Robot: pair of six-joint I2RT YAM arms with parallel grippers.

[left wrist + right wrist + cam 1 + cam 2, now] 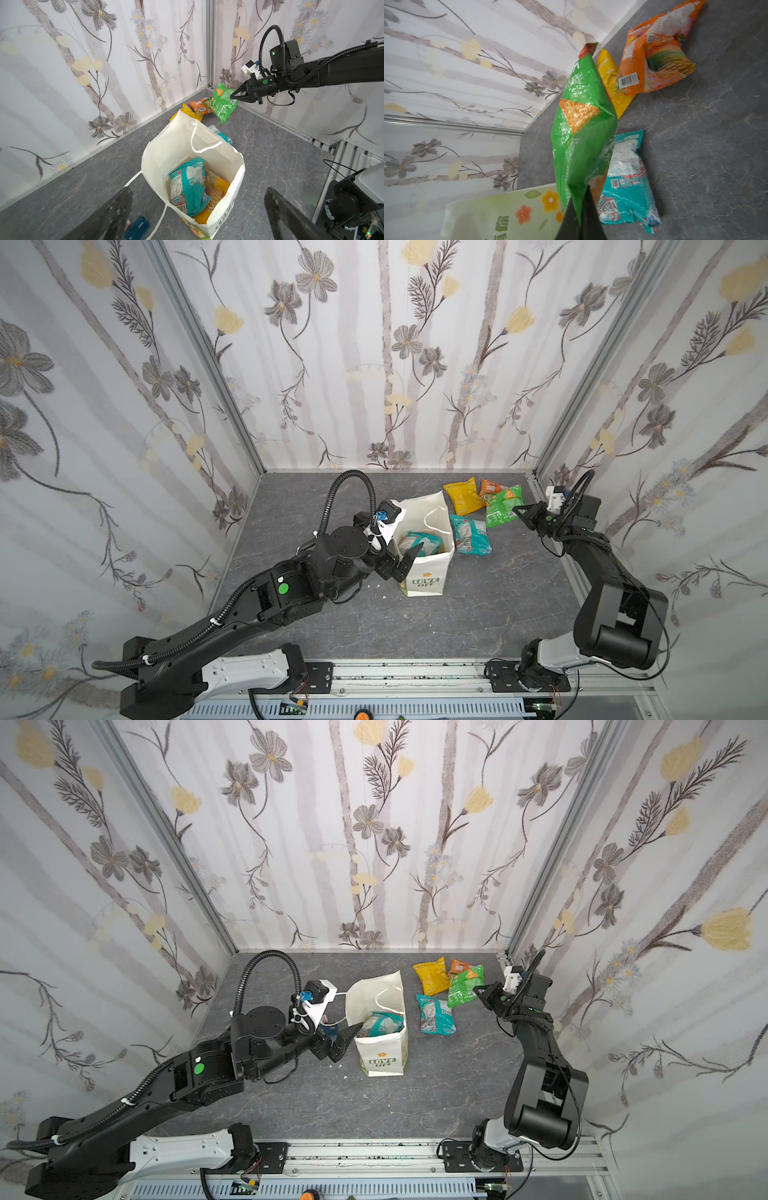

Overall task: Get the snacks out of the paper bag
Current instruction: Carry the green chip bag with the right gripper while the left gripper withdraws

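Observation:
The white paper bag [424, 583] [383, 1058] [172, 143] stands upright, mouth open, its green side [500, 212] facing right. Inside it lie a teal snack [420, 543] [380, 1023] [187, 185] and, under that, an orange-yellow one [217, 194]. My left gripper [406, 561] [348, 1039] [198, 193] is open at the bag's near left rim, holding nothing. Above the floor at the back right, my right gripper [519, 511] [480, 989] [232, 96] [581, 207] is shut on the edge of a green snack [503, 506] [464, 987] [222, 104] [583, 135].
On the floor right of the bag lie a yellow packet [464, 495] [432, 975], an orange packet [490, 487] [654, 60] and a teal packet [469, 535] [627, 180]. A small dark blue box [138, 227] sits left of the bag. Walls close the back and sides.

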